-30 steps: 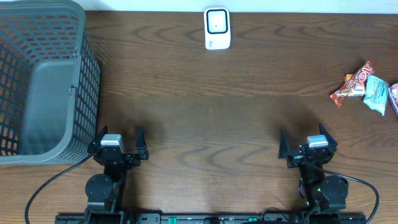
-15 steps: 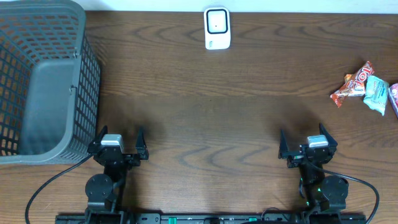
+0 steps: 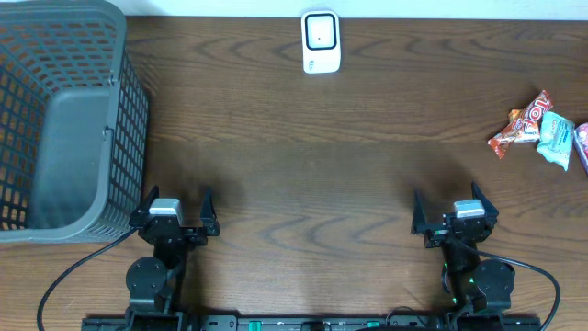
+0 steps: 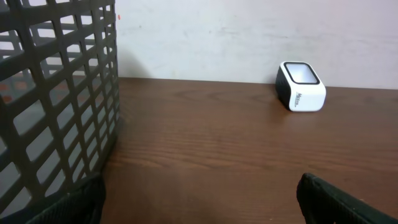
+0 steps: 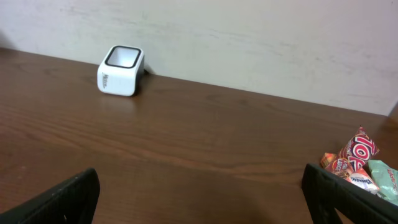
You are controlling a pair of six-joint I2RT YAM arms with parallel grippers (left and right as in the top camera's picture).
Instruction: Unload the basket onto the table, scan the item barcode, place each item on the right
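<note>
**Dark wood, grey mesh and a few bright wrappers**

The table (image 3: 367, 165) is dark brown, streaked with wavy wood grain. The basket (image 3: 129, 110) is mid-grey, and its walls are an open grid of small squares. The scanner (image 3: 321, 42) is white, with a black frame round a pale window. One snack packet (image 3: 522, 124) is red-orange with bold white letters, the mint packet (image 3: 555, 140) is pale green, and the pink packet (image 3: 582, 142) shows at the edge. The left gripper (image 3: 177, 202) and the right gripper (image 3: 448, 206) are black, each topped in silvery grey. The wall (image 4: 249, 31) is off-white.

A gray basket (image 4: 56, 106) stands left, white scanner (image 4: 300, 86) back centre.
</note>
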